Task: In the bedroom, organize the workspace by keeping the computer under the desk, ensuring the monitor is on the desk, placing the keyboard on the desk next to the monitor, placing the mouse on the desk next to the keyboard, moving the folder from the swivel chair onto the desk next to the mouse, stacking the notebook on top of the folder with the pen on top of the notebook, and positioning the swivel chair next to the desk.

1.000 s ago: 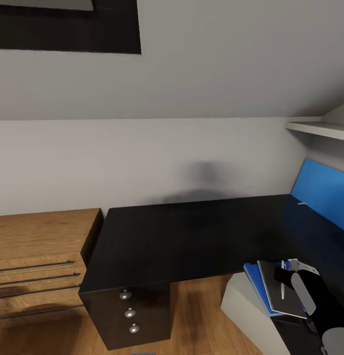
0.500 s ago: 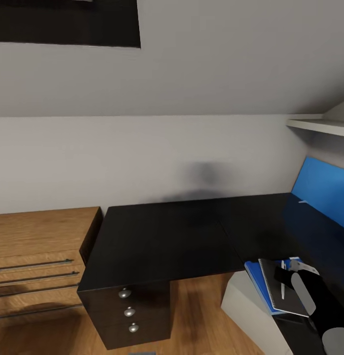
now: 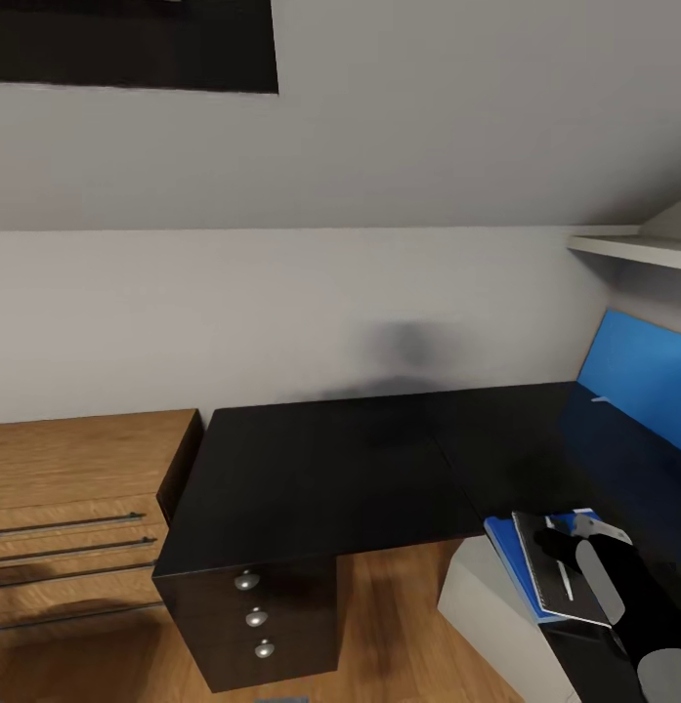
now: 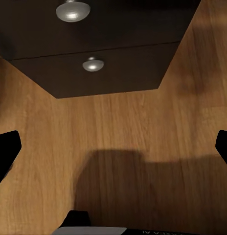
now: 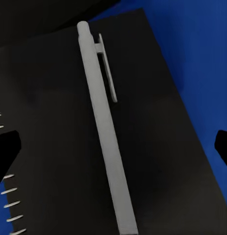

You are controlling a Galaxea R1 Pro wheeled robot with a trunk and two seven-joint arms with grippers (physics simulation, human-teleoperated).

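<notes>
The black L-shaped desk (image 3: 320, 478) fills the middle of the head view, with its drawers (image 4: 108, 68) in the left wrist view. At its inner right corner the blue folder (image 3: 508, 561) lies flat with the grey notebook (image 3: 560, 596) on top. The white pen (image 3: 567, 584) rests on the notebook. My right gripper (image 3: 567, 547) hovers open just above them. Up close, the pen (image 5: 106, 132) lies loose between its spread fingers on the notebook (image 5: 157, 147), with the folder (image 5: 201, 58) beyond. My left gripper (image 4: 113, 152) is open and low over the wood floor.
A low wooden shelf unit (image 3: 76, 498) stands against the desk's left end. A white pedestal leg (image 3: 472, 596) sits under the desk corner. A blue panel (image 3: 638, 386) and a wall shelf (image 3: 628, 249) are at the right, under the sloped ceiling.
The head view tilted slightly a second ago. My right gripper has opened and let go of the pen, which now lies on the notebook.
</notes>
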